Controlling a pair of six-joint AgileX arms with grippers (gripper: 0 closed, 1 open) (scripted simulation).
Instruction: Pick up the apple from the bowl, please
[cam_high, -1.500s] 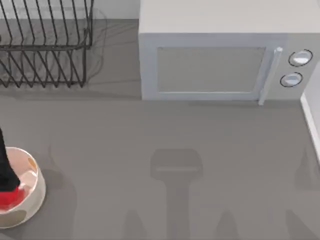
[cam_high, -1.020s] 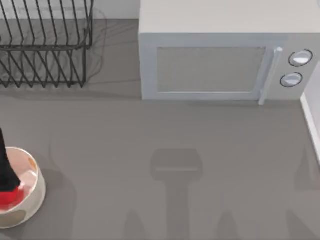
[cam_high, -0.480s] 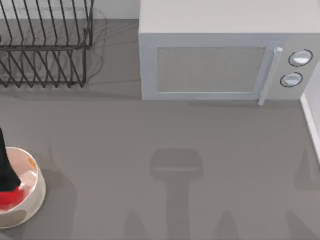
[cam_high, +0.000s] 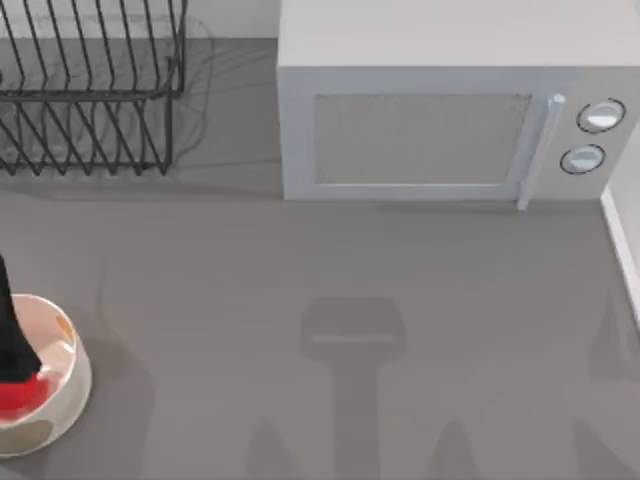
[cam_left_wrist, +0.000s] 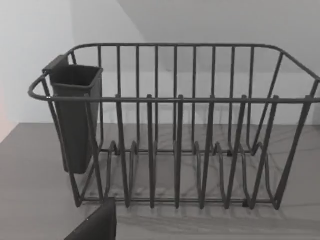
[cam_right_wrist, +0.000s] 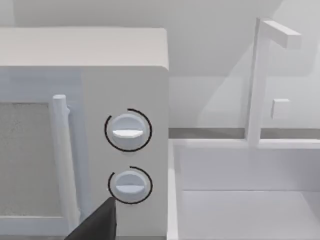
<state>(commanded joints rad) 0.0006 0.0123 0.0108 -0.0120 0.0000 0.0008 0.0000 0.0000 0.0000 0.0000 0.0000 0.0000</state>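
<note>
**Left gripper still above the bowl, not at the apple; lift not yet made**

Seen from above, a grey table (cam_high: 400, 270) fills the scene. At its near left edge sits the bowl (cam_high: 70, 395), round, cream-white and glossy, partly cut off by the left edge of the view. Inside the bowl lies the apple (cam_high: 22, 397), small and bright red, resting low against the bowl's pale inside.

A dark shape reaches in from the left edge above the bowl and only overlaps the apple in this view: this is the left gripper (cam_high: 12, 345). Its tip points forward toward the rack, not at the fruit. Whether its fingers are apart or together cannot be told.

At the far left stands a black wire dish rack (cam_high: 90, 90). From the left wrist camera the same rack faces the lens, with a dark cutlery cup (cam_left_wrist: 75, 117) hanging on one end. At the far middle and right stands a pale microwave (cam_high: 440, 120) with a door handle and two round knobs (cam_right_wrist: 128, 131). The right wrist camera looks at those knobs and at a white sink area beyond, which suggests the right arm is parked at the right side.

Judged from this, the reach into the bowl is not yet made. The apple is still in the bowl and does not look raised. What remains is reaching down to the apple, a secure grasp, and lifting the fruit clear of the rim.
</note>
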